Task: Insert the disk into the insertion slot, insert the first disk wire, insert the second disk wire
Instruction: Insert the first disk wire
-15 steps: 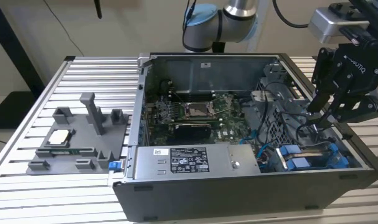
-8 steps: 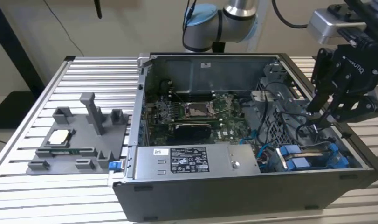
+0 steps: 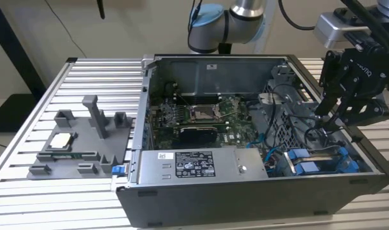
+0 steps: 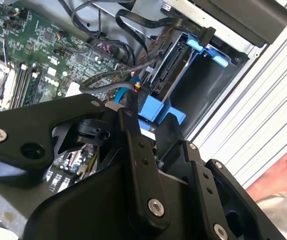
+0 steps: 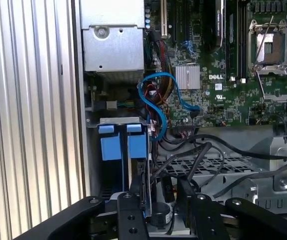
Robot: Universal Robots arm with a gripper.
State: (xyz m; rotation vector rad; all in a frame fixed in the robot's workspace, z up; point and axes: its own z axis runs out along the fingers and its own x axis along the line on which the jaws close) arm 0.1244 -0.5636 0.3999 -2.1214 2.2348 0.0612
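As the disk (image 5: 118, 146) is set in the insertion slot (image 5: 118, 120), the bendy blue wire (image 5: 158, 75) is likely best held by its plug; whether the gripper (image 3: 332, 117) pinches anything cannot be told

The disk (image 3: 309, 167) sits in the insertion slot (image 3: 360, 153), at the exterior view's right of the power-supply box (image 3: 194, 165)
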